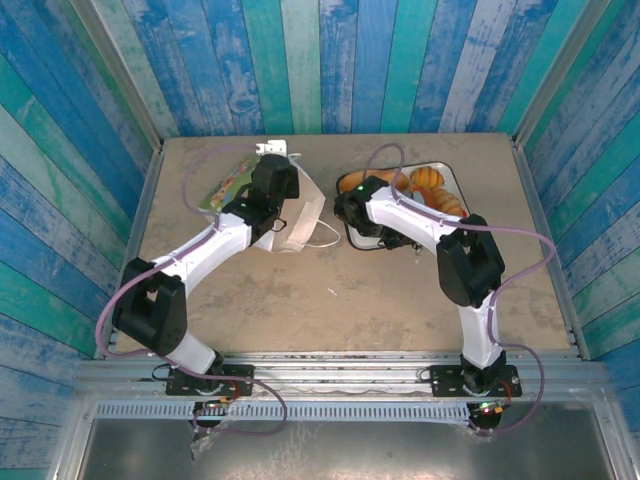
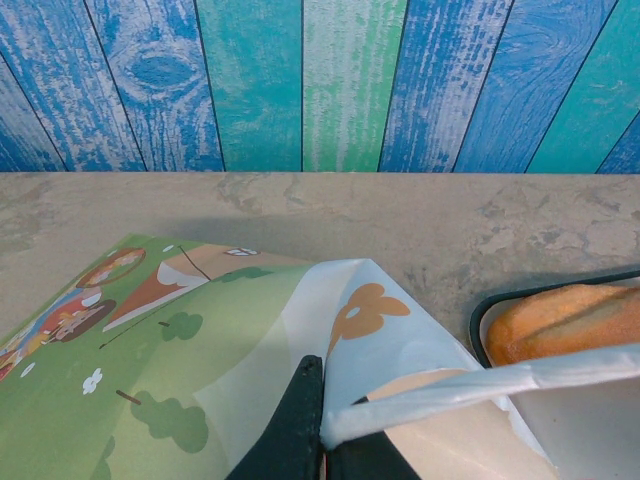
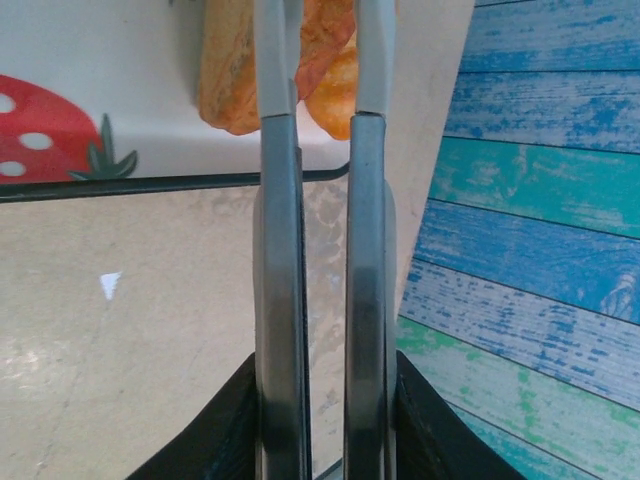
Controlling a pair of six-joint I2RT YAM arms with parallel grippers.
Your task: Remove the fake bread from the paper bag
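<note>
Presently the bag (image 1: pixel 300 215) sits on the table (image 1: pixel 340 290), left of the tray (image 1: pixel 455 172), with one white handle loop trailing toward the tray.

Markings:
- The left wrist view shows an orange flower print (image 2: pixel 365 310) on the white bag wall.
- A green printed side of the bag carries cartoon trees and figures.
- The right wrist view shows a red strawberry (image 3: pixel 40 125) with white dots on the tray floor.

Bread (image 1: pixel 425 180): several golden pieces lie on the tray. The bag interior is hidden in all views. The left wrist view shows one elongated roll (image 2: pixel 565 320) inside the dark tray rim, with its long axis running left to right in that view.

Left gripper (image 2: pixel 325 450): clenched on a white strip at the bag's upper edge. The strip runs off to the right.

Right gripper (image 3: pixel 325 400): clamped around the tongs (image 3: pixel 280 300), pressing the two steel arms nearly parallel. The tongs point at the tray. Orange bread shows between and behind the pale tips, but whether it is pinched cannot be told.
</note>
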